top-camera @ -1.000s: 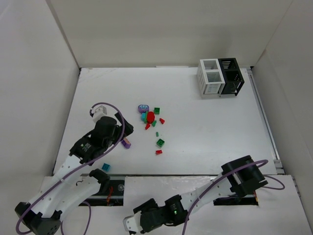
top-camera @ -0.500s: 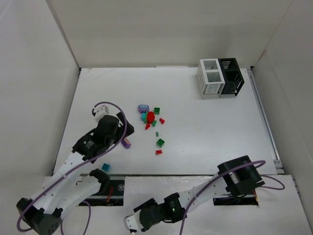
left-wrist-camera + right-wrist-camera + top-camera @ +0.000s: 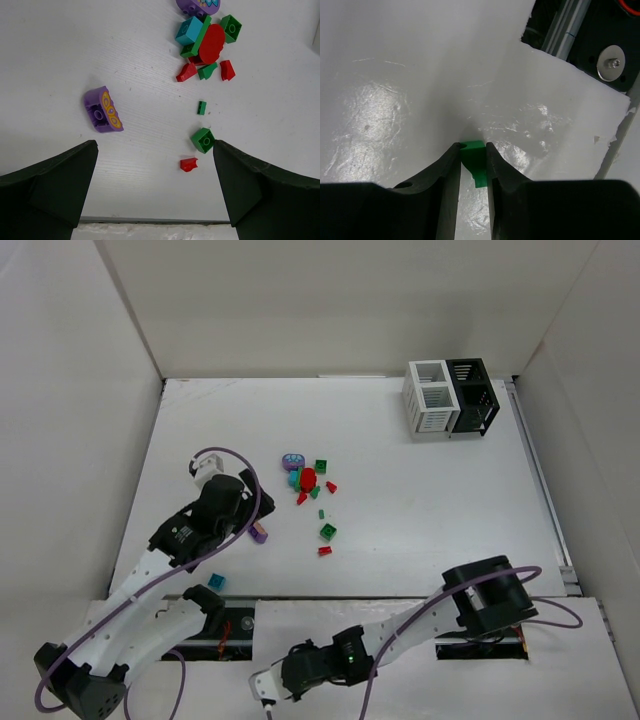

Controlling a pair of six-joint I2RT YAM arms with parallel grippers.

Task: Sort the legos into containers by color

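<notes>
Legos: the main scatter of legos [image 3: 308,480] lies mid-table in red, green, teal and purple, with several pieces touching. One teal brick [image 3: 216,582] sits apart at the near left.
Green brick: the green brick [image 3: 476,165] is at the near edge, on the white board [image 3: 395,75] in front of the arm bases and well apart from the scatter.
Right claw: the right claw [image 3: 472,146] is narrow, its two fingers pressed on opposite sides of the green brick. The brick seems to rest on the board, not yet lifted.
Left claw: the left claw [image 3: 154,147] is spread wide and holds nothing. It hovers over the table [image 3: 60,50] with a purple brick [image 3: 103,110] just beyond its left finger.
Containers: the white bin [image 3: 430,398] and the black bin [image 3: 473,395] stand joined at the far right, a long carry from either claw.
Handling: the pieces look light, rigid and smooth, so a small one would probably twist or squirt out under an off-centre pinch.
Hold: flat opposite side faces look safest, with the brick seated deep between the pads and kept away from the studded top.
</notes>
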